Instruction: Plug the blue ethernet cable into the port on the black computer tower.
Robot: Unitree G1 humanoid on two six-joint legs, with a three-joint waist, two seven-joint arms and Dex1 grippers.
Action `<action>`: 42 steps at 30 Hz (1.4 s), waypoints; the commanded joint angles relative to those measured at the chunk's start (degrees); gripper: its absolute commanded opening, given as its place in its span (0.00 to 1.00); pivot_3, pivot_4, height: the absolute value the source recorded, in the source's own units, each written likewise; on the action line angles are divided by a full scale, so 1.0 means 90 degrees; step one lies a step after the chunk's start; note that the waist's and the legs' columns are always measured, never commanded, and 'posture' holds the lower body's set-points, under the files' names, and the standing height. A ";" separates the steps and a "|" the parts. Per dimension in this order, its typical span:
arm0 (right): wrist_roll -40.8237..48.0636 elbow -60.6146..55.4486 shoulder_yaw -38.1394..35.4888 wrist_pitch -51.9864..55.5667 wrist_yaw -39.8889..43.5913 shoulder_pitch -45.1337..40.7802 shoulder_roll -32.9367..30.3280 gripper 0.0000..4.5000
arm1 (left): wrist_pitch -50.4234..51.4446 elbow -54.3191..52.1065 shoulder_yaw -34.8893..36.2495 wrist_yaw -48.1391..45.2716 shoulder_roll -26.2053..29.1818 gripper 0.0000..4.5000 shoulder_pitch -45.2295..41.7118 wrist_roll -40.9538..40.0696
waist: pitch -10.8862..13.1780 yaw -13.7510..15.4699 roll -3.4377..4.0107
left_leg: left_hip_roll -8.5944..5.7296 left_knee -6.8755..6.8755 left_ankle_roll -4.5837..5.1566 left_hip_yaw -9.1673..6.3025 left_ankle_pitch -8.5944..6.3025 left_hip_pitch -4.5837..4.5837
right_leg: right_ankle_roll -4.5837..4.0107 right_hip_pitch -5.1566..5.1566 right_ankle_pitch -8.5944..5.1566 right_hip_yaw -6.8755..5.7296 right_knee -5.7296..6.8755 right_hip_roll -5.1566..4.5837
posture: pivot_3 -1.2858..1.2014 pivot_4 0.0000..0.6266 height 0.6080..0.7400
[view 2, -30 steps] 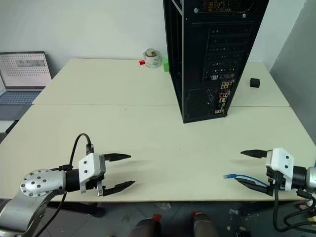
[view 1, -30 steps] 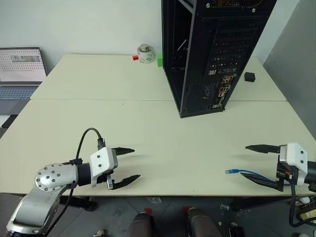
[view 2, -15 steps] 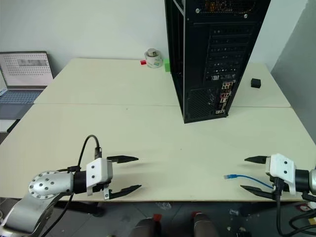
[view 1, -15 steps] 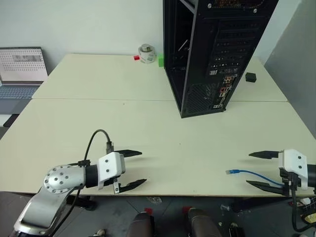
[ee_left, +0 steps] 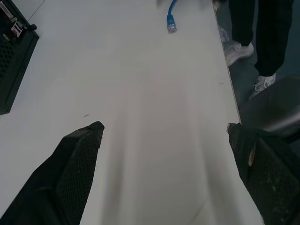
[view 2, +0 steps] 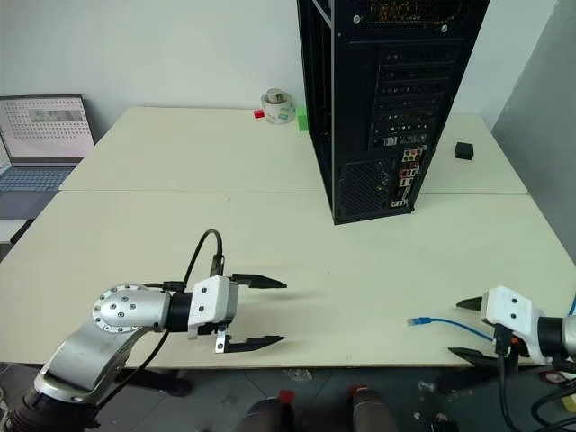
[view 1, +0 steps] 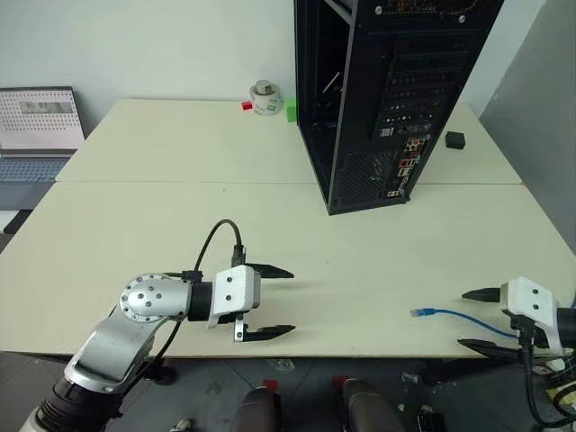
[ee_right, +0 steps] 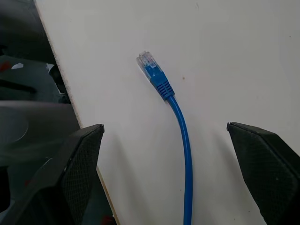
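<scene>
The blue ethernet cable lies flat near the table's front right edge, its clear plug pointing left. My right gripper is open just right of the plug, its fingers either side of the cord without touching it. My left gripper is open and empty low over the front middle of the table, pointing right toward the plug. The black computer tower stands at the back, its rear panel facing me. The port is too small to pick out in the coloured connector cluster.
At the far left sits a laptop. Behind the tower's left side are a tape roll, a red bit and a green block. A small black cube lies right of the tower. A person's legs stand off the table's front edge.
My left gripper has slid right along the front edge toward the cable. My right gripper has sunk lower and drifted slightly right. The cable has not moved.
</scene>
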 commanded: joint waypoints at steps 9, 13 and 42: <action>-0.0513 0.0841 0.0900 -0.0305 -0.0127 -0.0795 0.0080 0.99 | 0.0021 -0.0289 0.0035 -0.0063 0.0020 1.00 0.0163 -0.0241 | 0.0000 0.0008 0.0000 | -0.0001 0.0001 0.0000 0.0000 0.0000 0.0000 | -0.0005 0.0000 0.0003 0.0000 0.0000 -0.0001 | 0.52 0.24 1.00; -0.0660 0.1250 0.1033 -0.0430 -0.0125 -0.0953 0.0049 0.81 | 0.0011 -0.0366 0.0060 -0.0040 0.0036 1.00 0.0250 -0.0245 | 0.0000 0.0004 0.0000 | -0.0001 0.0001 0.0000 0.0000 0.0000 0.0007 | -0.0004 0.0003 0.0003 0.0003 0.0001 -0.0001 | 0.52 0.24 1.00; -0.0693 0.0424 0.1554 -0.0361 -0.0468 -0.2060 0.0433 0.00 | -0.0063 0.0515 0.0429 -0.0132 0.0121 1.00 -0.0113 -0.0216 | -0.0001 -0.0016 -0.0001 | 0.0002 0.0001 0.0000 0.0003 0.0000 0.0018 | -0.0023 0.0007 0.0013 0.0007 0.0005 0.0005 | 0.52 0.24 1.00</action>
